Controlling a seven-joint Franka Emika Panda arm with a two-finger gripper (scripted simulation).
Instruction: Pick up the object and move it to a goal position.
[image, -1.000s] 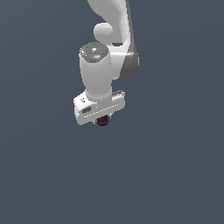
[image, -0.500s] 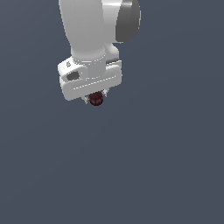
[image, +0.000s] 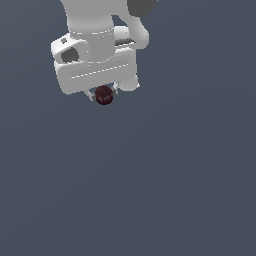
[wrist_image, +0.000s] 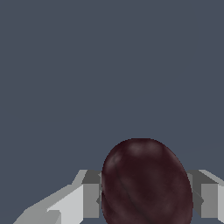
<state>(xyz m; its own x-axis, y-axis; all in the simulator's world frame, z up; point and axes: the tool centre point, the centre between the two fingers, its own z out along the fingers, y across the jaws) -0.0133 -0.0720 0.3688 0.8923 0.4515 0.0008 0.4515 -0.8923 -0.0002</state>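
Though the arm (image: 100, 30) is cut off at the frame's upper edge, the white hand (image: 103, 94) shows clamped on the dark maroon ball (image: 104, 95). Fingers (wrist_image: 87, 199) visible on both sides of ball. Plain grey backdrop.

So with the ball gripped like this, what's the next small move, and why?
Probably carry on moving it toward the goal with the pincer kept shut: the maroon ball sits clamped between the fingers, clear of any surface, and no goal marker is visible in either view.
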